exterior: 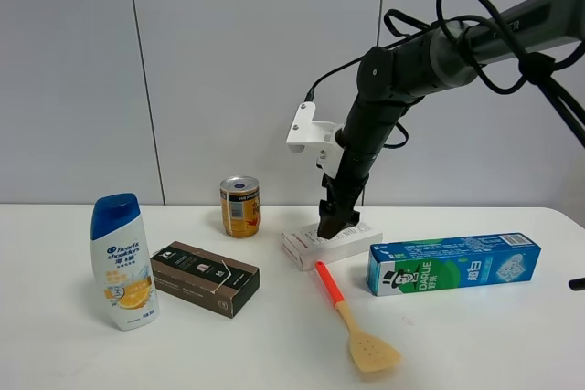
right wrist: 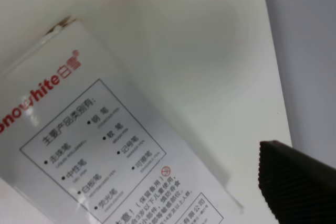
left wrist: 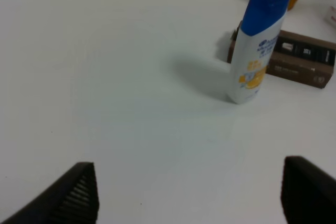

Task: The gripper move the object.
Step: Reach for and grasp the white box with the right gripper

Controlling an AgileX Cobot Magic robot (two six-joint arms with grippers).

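Exterior high view: our right gripper (exterior: pixel 331 226) hangs, jaws spread, low over the white box (exterior: pixel 349 244) between can (exterior: pixel 239 206) and toothpaste box (exterior: pixel 452 262); we judge it light, stiff, best pinched across its width.

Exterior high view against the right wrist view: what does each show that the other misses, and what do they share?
Only the exterior high view shows the shampoo bottle, the can, the brown box, the toothpaste box, the spatula and the lower part of the right arm. Only the right wrist view clearly shows the red logo and black text panel on the white box, plus a ribbed finger pad. Both show the white box, the table and the right gripper at the box.
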